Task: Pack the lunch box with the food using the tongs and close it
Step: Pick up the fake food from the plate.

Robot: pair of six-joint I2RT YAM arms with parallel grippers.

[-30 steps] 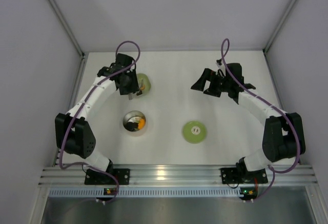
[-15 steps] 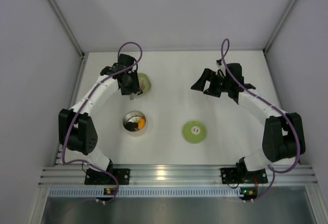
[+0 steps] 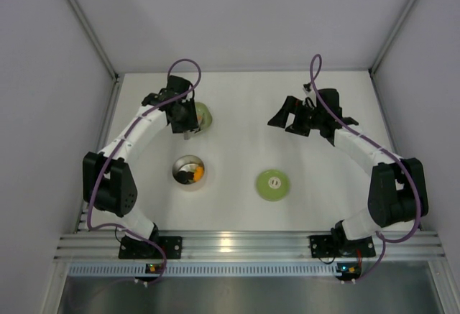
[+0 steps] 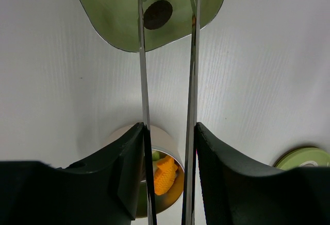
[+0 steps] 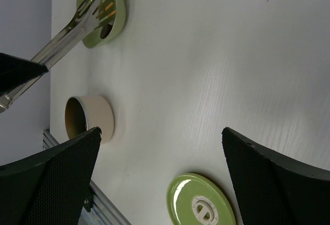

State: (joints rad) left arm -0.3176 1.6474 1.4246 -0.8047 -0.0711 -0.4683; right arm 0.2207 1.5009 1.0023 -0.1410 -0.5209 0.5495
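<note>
Left end effector [image 4: 167,132] grips the tongs [image 4: 142,70] over the dish [image 4: 113,14]
Left arm reaches forward, the tongs' tips above food [image 4: 158,14] in the dish. The lunch box [image 5: 100,114] sits behind this end effector. Right end effector [image 3: 286,121] hangs wide open, empty, with the lid [image 3: 273,185] behind it on the white surface [image 3: 237,113].

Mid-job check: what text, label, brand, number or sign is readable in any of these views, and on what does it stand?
None can be read.
The lid: its white centre bears a small raised mark, too small to read as letters.
The lunch box, tongs, green dish and table: no writing shows on them.
</note>
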